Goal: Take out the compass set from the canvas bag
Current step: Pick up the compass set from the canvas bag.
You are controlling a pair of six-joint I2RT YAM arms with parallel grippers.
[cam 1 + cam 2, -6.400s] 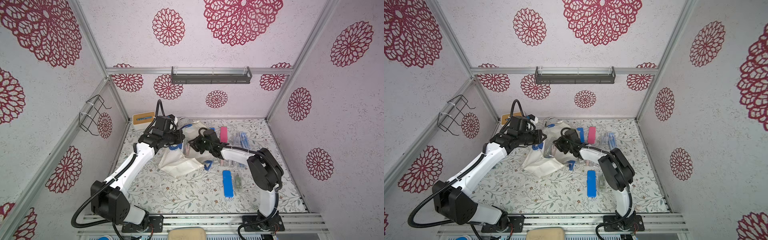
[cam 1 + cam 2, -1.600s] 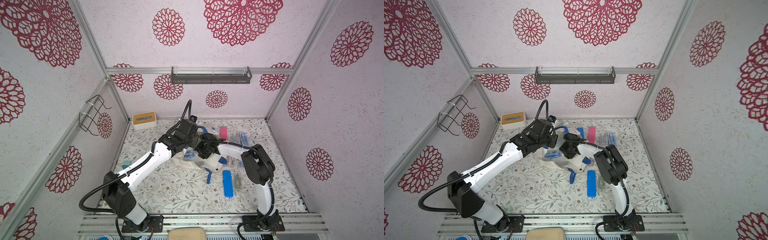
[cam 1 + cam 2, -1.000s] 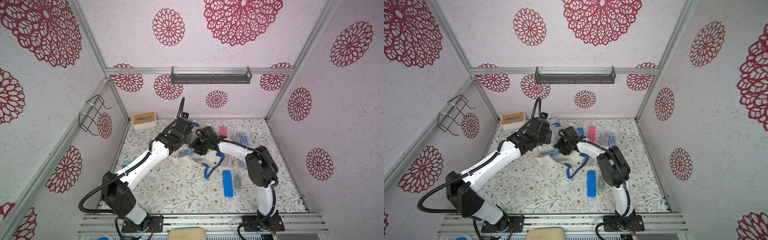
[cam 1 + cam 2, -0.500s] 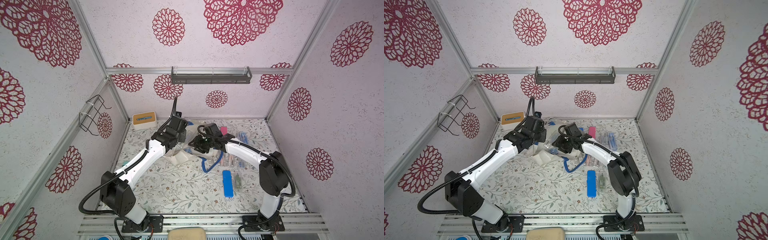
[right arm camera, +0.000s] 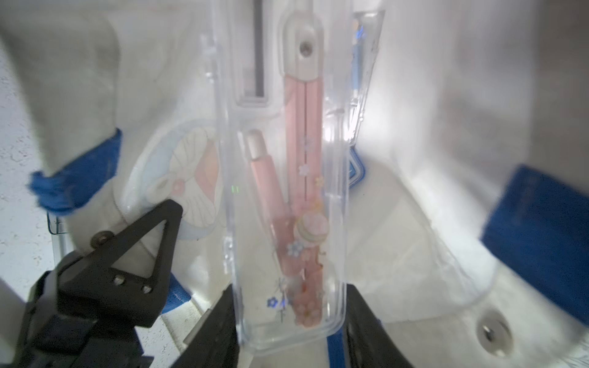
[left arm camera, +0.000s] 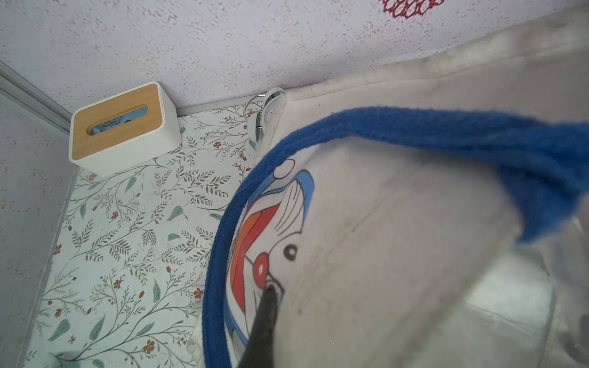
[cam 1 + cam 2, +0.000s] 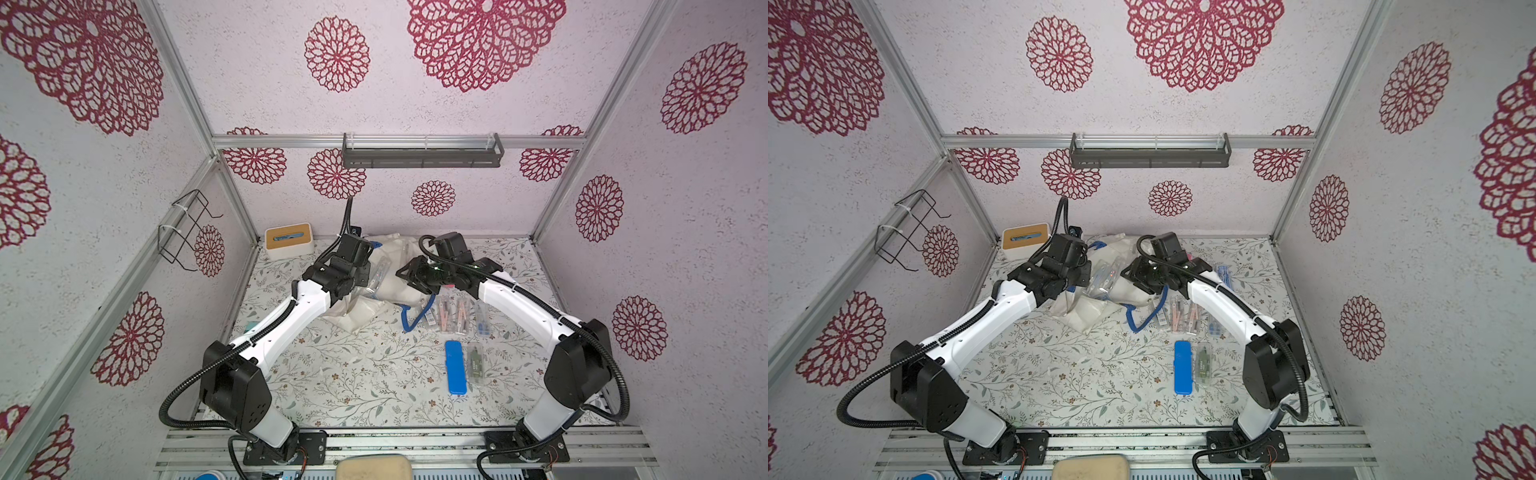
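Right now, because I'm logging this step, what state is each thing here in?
canvas bag: slumped, one side held up.
left gripper: shut on the bag.
right gripper: shut on the compass set.
compass set: case closed, held above the bag.
blue case: closed, lying flat.
tissue box: upright.

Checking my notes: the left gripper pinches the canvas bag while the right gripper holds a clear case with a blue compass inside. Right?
Wrong colour: the compass is pink, as the right wrist view shows. The left gripper pinches the canvas bag while the right gripper holds the clear case containing it.
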